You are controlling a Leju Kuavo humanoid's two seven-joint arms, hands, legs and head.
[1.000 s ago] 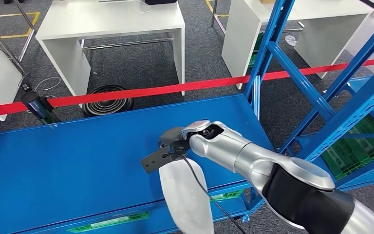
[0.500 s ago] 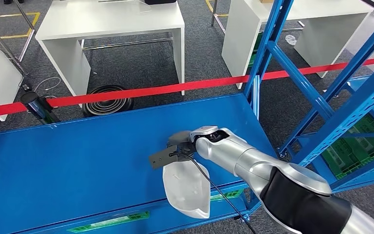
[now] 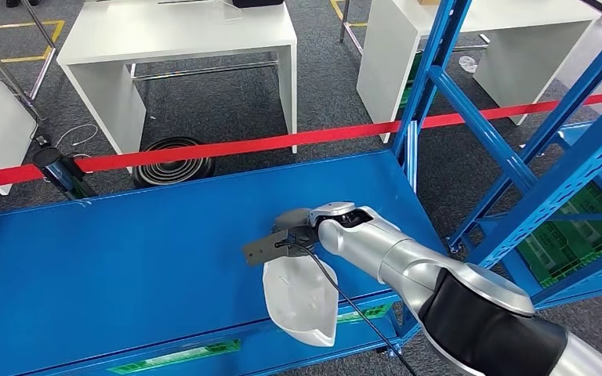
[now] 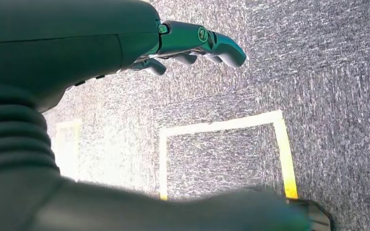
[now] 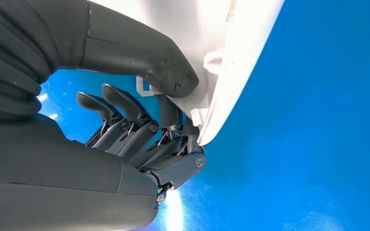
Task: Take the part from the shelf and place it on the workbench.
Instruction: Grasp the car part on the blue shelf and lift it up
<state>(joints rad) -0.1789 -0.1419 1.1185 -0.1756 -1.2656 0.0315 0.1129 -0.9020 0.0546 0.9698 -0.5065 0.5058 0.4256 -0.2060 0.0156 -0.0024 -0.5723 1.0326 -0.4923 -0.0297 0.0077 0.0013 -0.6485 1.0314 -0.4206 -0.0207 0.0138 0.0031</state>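
head view: right robot hand (image 3: 296, 233) grips one white part (image 3: 300, 296).

The part (image 3: 302, 298) is held by the right hand (image 3: 296, 232) over the near edge of the tabletop (image 3: 125, 266), right of centre. A barrier tape (image 3: 227, 147) is stretched behind the tabletop, with desks (image 3: 180, 35) set beyond it.

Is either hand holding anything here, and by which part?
The right hand pinches the white part at its upper edge, thumb against fingers. The left hand holds nothing.
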